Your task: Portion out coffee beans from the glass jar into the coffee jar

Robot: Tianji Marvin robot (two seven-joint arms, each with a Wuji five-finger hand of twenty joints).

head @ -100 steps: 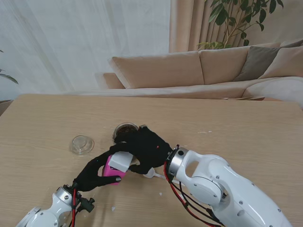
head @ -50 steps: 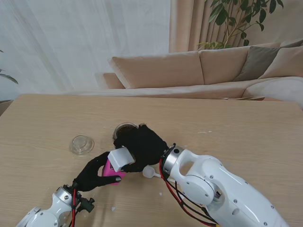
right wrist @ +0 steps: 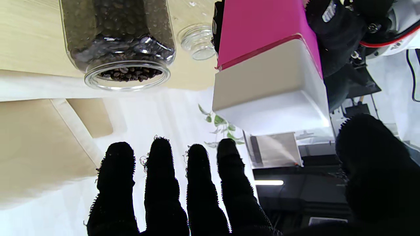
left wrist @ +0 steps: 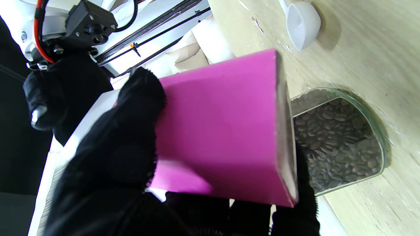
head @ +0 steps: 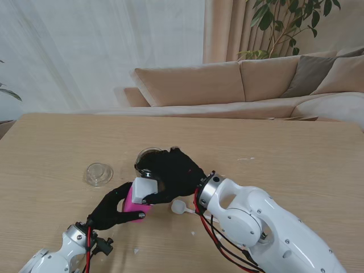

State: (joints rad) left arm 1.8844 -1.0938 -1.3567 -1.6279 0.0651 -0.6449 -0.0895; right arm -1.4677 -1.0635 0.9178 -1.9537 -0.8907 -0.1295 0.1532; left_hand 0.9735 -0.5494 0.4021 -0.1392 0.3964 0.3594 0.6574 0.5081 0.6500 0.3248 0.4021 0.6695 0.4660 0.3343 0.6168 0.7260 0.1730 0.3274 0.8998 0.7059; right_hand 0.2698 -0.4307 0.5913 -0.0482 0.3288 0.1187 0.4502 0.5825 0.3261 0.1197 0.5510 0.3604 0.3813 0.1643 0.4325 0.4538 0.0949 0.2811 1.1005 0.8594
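Two containers matter here, both near the middle of a pale wooden counter. One is a clear glass jar of dark coffee beans, its mouth open and its lid off. The other is a magenta coffee jar with a white lid, held up off the counter just nearer to me than the glass jar.

One left hand, gloved in black, is wrapped around the magenta body and holds it. One right hand, also in black, reaches over from the right, fingers spread beside the white lid; it does not grip the lid.

One clear glass lid lies to the left, apart from both jars. One white plastic scoop lies on the counter just right of the coffee jar, beside the right wrist.

The stand view shows little of the glass jar behind the right hand. The left wrist view shows the beans filling the glass jar and the scoop beyond the magenta wall. The right wrist view shows the open mouth of the glass jar, the glass lid and the white lid seated on the magenta body, with four fingers spread and the thumb apart.
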